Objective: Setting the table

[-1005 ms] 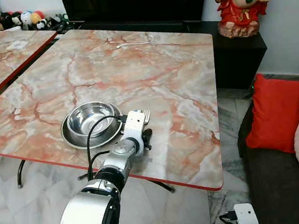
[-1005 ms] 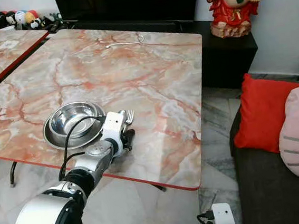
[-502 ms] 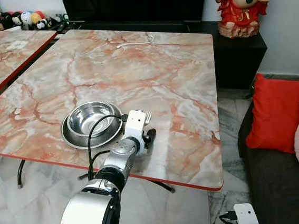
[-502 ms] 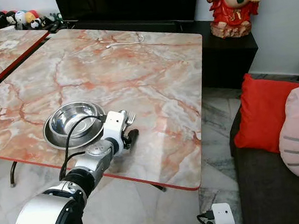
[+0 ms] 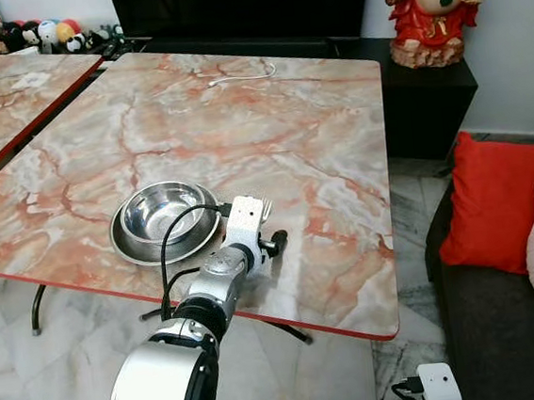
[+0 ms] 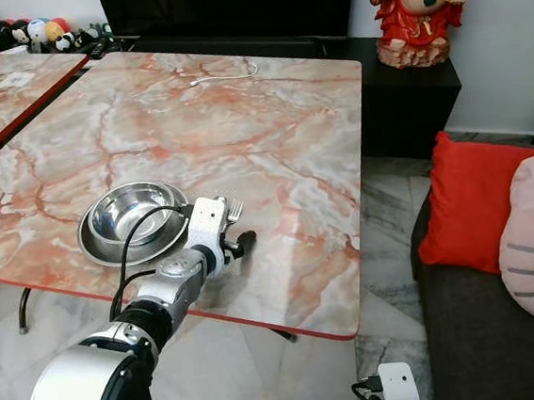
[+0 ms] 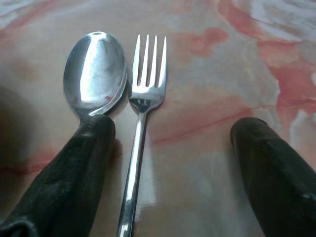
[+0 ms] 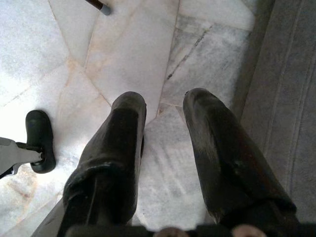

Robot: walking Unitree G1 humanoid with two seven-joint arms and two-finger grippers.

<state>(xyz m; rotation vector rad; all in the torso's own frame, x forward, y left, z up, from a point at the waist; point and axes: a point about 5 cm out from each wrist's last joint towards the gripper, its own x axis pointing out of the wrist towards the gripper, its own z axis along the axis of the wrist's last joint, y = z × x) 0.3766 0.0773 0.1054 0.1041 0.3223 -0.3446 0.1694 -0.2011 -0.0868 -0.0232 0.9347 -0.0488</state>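
A steel bowl [image 5: 164, 213] sits in a steel plate [image 5: 125, 244] near the front edge of the marble table [image 5: 268, 115]. Just right of them a spoon [image 7: 95, 74] and a fork [image 7: 145, 84] lie side by side on the tabletop. My left gripper [image 5: 261, 240] rests low over their handles and is open. One of its fingers [image 7: 64, 182] lies over the spoon's handle, while the fork's handle lies free in the gap. My right gripper [image 8: 165, 118] hangs idle over the floor, open with nothing in it.
A white cable [image 5: 241, 74] lies at the table's far side. A second marble table [image 5: 2, 102] stands to the left. To the right are a sofa with a red cushion [image 5: 490, 202] and a red statue [image 5: 433, 9] on a black cabinet. A white device [image 5: 436, 384] above the floor is part of my right gripper.
My left gripper's fingers have spread apart, one black finger swinging out to the right, and the wrist has shifted slightly right. The fork and spoon stay on the table.
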